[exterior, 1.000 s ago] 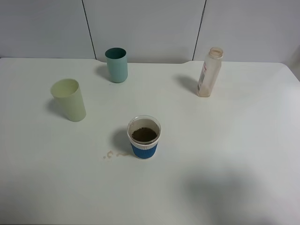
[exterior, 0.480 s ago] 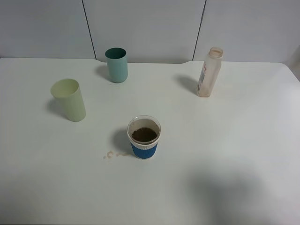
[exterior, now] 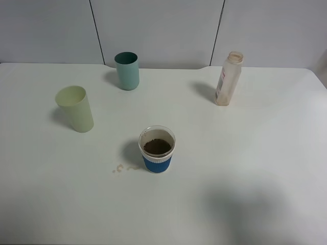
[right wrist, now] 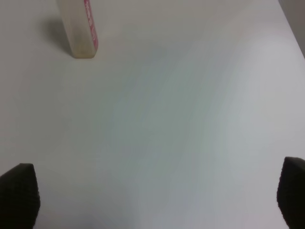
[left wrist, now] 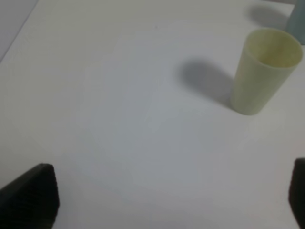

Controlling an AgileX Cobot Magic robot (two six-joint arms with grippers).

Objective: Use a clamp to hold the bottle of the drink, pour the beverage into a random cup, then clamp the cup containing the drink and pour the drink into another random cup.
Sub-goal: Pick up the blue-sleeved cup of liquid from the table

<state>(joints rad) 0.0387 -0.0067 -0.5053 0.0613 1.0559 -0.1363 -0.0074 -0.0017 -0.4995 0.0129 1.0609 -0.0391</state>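
The empty-looking drink bottle (exterior: 228, 79) stands upright and uncapped at the back right of the table; its lower part shows in the right wrist view (right wrist: 81, 28). A clear cup with a blue sleeve (exterior: 157, 149) stands in the middle and holds brown drink. A pale green cup (exterior: 75, 108) stands at the left and also shows in the left wrist view (left wrist: 264, 71). A teal cup (exterior: 127, 71) stands at the back. My left gripper (left wrist: 164, 200) is open and empty, well short of the pale green cup. My right gripper (right wrist: 155, 195) is open and empty, well short of the bottle. Neither gripper shows in the exterior view.
A small spill of drops (exterior: 120, 168) lies on the white table (exterior: 245, 153) just left of the blue-sleeved cup. A grey panelled wall (exterior: 158, 30) runs behind the table. A faint shadow falls on the table's front right.
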